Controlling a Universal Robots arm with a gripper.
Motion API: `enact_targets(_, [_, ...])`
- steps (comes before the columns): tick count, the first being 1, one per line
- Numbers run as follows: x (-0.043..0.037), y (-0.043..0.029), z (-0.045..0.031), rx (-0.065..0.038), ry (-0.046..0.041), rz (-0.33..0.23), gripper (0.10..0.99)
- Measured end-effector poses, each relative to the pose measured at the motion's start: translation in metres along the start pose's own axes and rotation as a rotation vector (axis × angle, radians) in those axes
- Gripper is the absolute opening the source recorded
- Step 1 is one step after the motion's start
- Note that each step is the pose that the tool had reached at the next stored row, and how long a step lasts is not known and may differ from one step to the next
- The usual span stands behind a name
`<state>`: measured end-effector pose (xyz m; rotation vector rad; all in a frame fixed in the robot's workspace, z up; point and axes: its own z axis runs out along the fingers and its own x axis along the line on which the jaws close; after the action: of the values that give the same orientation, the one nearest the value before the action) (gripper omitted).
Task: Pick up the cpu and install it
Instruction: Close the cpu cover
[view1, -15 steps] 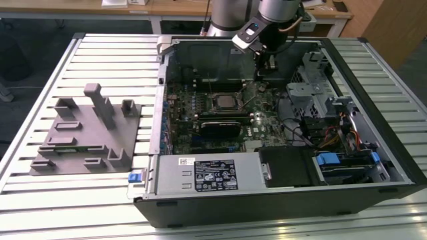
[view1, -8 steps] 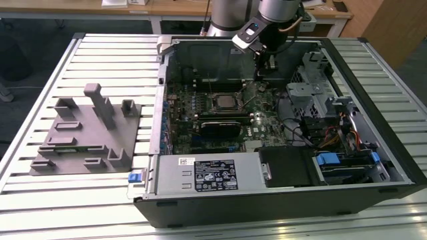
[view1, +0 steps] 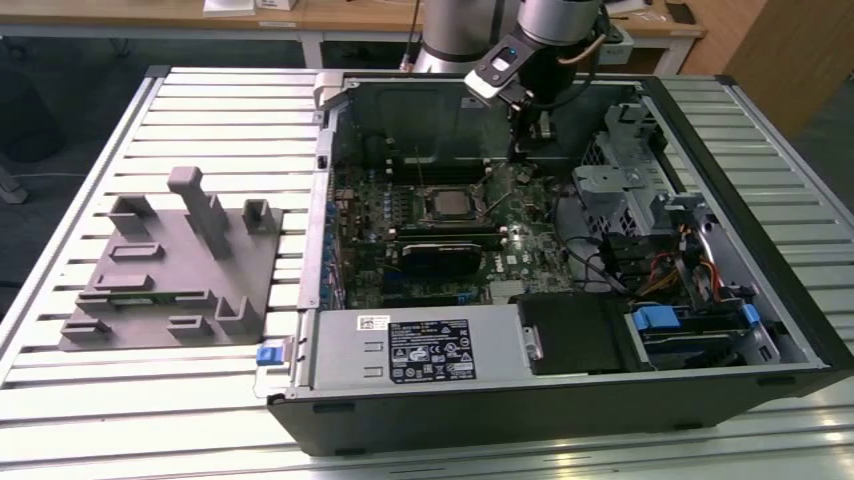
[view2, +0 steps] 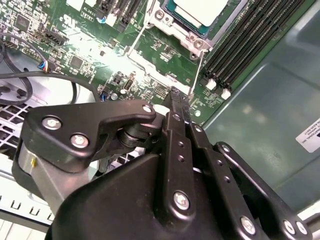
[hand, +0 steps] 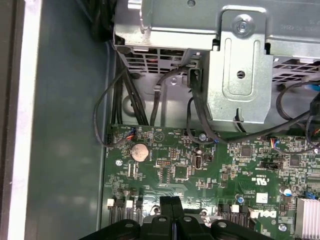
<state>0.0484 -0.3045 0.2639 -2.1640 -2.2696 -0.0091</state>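
Observation:
The cpu (view2: 200, 9) shows its pale silvery top and lies flat inside the metal-rimmed socket frame (view2: 172, 27) on the green motherboard. In the exterior view the socket (view1: 447, 206) sits mid-board inside the open computer case. My gripper (view1: 531, 150) hangs over the board toward the back of the case, to the exterior view's right of the socket and apart from it. Both wrist views show the black fingers (view2: 178, 107) pressed together, the gripper (hand: 172, 202) shut with nothing between them.
A grey plastic block with upright posts (view1: 167, 265) stands on the slatted table at the exterior view's left. Inside the case are a power supply box (view1: 420, 345), a metal drive cage (view1: 627, 190), loose black cables (hand: 150, 100) and memory slots (view2: 250, 45).

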Motion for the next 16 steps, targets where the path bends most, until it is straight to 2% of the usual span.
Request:
enact_targets(6, [-0.0015,-0.0001,0.0000,0.000,0.0000,0.000,0.106])
enact_targets(16, [-0.0018,0.0043,0.0008,0.000,-0.0001,0.000,0.106])
